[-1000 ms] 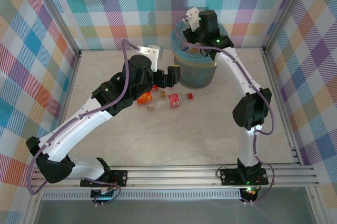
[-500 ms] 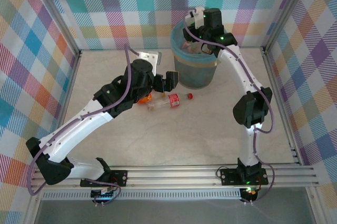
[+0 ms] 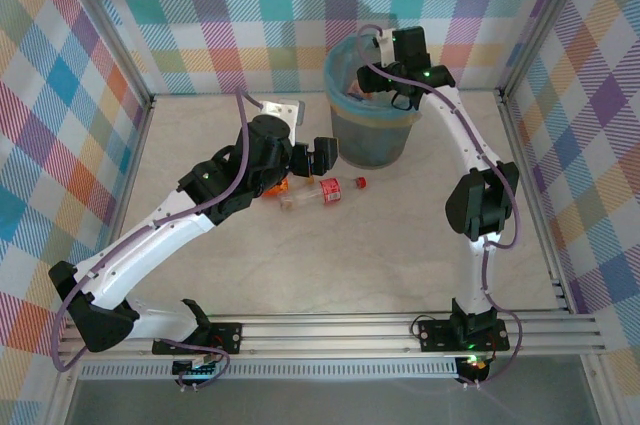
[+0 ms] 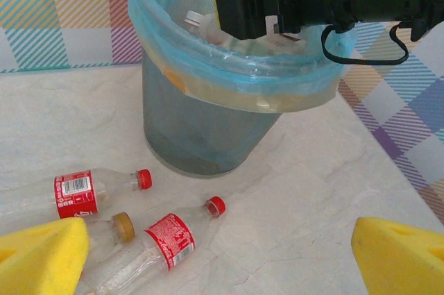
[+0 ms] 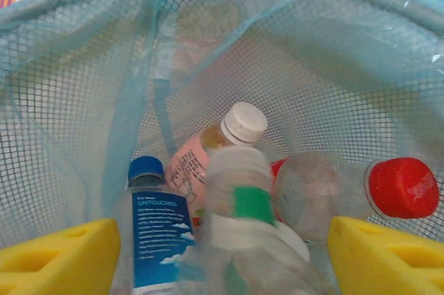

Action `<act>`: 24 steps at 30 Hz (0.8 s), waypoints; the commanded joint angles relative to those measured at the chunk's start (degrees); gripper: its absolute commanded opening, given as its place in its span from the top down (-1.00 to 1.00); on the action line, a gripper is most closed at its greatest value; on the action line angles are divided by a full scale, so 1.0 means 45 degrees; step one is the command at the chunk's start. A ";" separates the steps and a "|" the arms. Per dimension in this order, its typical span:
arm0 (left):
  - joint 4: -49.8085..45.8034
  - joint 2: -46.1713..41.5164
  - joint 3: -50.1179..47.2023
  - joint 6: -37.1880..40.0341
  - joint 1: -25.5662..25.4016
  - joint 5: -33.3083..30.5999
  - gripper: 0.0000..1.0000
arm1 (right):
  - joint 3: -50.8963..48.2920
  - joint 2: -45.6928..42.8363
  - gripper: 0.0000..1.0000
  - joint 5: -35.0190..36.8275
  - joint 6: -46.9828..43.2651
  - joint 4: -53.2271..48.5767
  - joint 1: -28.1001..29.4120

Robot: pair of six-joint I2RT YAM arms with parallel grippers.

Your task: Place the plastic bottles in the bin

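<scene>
Right tool (image 5: 222, 257), jaws apart, hangs over the bin (image 4: 201, 128); left tool (image 4: 220, 259), apart too, stays high above the lower-left bottles (image 4: 168, 241).

I read the tabletop (image 3: 330, 265) as a flat slab with a pale beige, faintly veined marble pattern. The left wrist view shows the same surface (image 4: 312, 191) with light grey veining.

Three plaid walls enclose it:
- back wall (image 3: 230, 5)
- left wall (image 3: 50, 115)
- right wall (image 3: 610, 145)

The check runs in bands of teal, purple, orange, yellow and white.

An aluminium frame carries the walls. The left post (image 3: 112, 25) and the right post (image 3: 547, 20) stand at the far corners and lean outward in the overhead view. A side rail (image 3: 535, 195) follows the right edge of the tabletop. The near rails (image 3: 340, 330), several parallel bars, span the near edge.
</scene>
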 commanded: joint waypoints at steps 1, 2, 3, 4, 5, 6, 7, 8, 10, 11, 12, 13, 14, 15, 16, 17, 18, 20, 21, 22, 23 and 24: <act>0.0038 -0.0050 -0.0052 -0.0212 0.0160 0.0009 -0.94 | 0.0130 -0.0614 -0.59 0.0205 0.0159 0.0126 -0.0069; -0.0010 -0.0014 -0.0038 -0.0186 0.0158 -0.0009 -0.94 | 0.0147 -0.0617 -0.59 0.0221 0.0176 0.0201 -0.0066; -0.0036 -0.0002 -0.0018 -0.0194 0.0162 -0.0034 -0.94 | 0.0175 -0.0615 -0.60 0.0208 0.0200 0.0240 -0.0093; -0.0041 0.0017 -0.0008 -0.0165 0.0154 -0.0046 -0.94 | 0.0223 -0.0576 -0.60 0.0208 0.0198 0.0266 -0.0097; -0.0048 0.0023 -0.0015 -0.0159 0.0162 -0.0083 -0.94 | 0.0370 -0.0510 -0.60 0.0208 0.0198 0.0237 -0.0087; -0.0060 0.0032 -0.0011 -0.0160 0.0159 -0.0111 -0.94 | 0.0462 -0.0435 -0.61 0.0195 0.0217 0.0205 -0.0102; -0.0060 0.0057 -0.0006 -0.0174 0.0159 -0.0128 -0.94 | 0.0591 -0.0373 -0.61 0.0153 0.0246 0.0140 -0.0090; -0.0063 0.0077 -0.0003 -0.0172 0.0156 -0.0134 -0.94 | 0.0720 -0.0300 -0.60 0.0087 0.0255 0.0059 -0.0086; -0.0051 0.0122 -0.0009 -0.0192 0.0181 -0.0136 -0.94 | 0.0836 -0.0234 -0.53 -0.0129 0.0370 -0.0085 -0.0087; -0.0059 0.0168 -0.0006 -0.0189 0.0171 -0.0139 -0.94 | 0.0803 -0.0214 -0.47 -0.0162 0.0385 -0.0086 -0.0091; -0.0080 0.0185 -0.0034 -0.0212 0.0180 -0.0140 -0.94 | 0.0769 -0.0195 -0.39 -0.0163 0.0412 -0.0067 -0.0084; -0.0082 0.0202 -0.0041 -0.0223 0.0180 -0.0125 -0.94 | 0.0731 -0.0174 -0.32 -0.0153 0.0355 -0.0069 -0.0112; -0.0081 0.0229 -0.0080 -0.0222 0.0177 -0.0139 -0.94 | 0.0707 -0.0103 -0.26 -0.0143 0.0323 -0.0084 -0.0121; -0.0081 0.0234 -0.0120 -0.0257 0.0181 -0.0129 -0.94 | 0.0666 -0.0004 -0.21 -0.0180 0.0334 -0.0132 -0.0166; -0.0081 0.0228 -0.0167 -0.0272 0.0181 -0.0125 -0.94 | 0.0630 0.0087 -0.17 -0.0282 0.0397 -0.0223 -0.0199; -0.0065 0.0226 -0.0196 -0.0274 0.0179 -0.0128 -0.94 | 0.0610 0.0182 -0.13 -0.0468 0.0497 -0.0350 -0.0242; -0.0060 0.0227 -0.0234 -0.0289 0.0164 -0.0138 -0.94 | 0.0608 0.0282 -0.09 -0.0609 0.0562 -0.0502 -0.0255; -0.0087 0.0213 -0.0314 -0.0310 0.0195 -0.0164 -0.94 | 0.0555 0.0454 -0.06 -0.0818 0.0645 -0.0741 -0.0264; -0.0095 0.0212 -0.0336 -0.0328 0.0195 -0.0179 -0.94 | 0.0509 0.0515 -0.04 -0.0879 0.0654 -0.0779 -0.0257; -0.0123 0.0220 -0.0354 -0.0348 0.0210 -0.0160 -0.94 | 0.0465 0.0570 -0.02 -0.0915 0.0653 -0.0789 -0.0272; -0.0157 0.0212 -0.0360 -0.0372 0.0239 -0.0113 -0.94 | 0.0457 0.0591 0.01 -0.0943 0.0667 -0.0807 -0.0259; -0.0180 0.0203 -0.0358 -0.0385 0.0255 -0.0086 -0.94 | 0.0488 0.0617 0.03 -0.0999 0.0673 -0.0856 -0.0289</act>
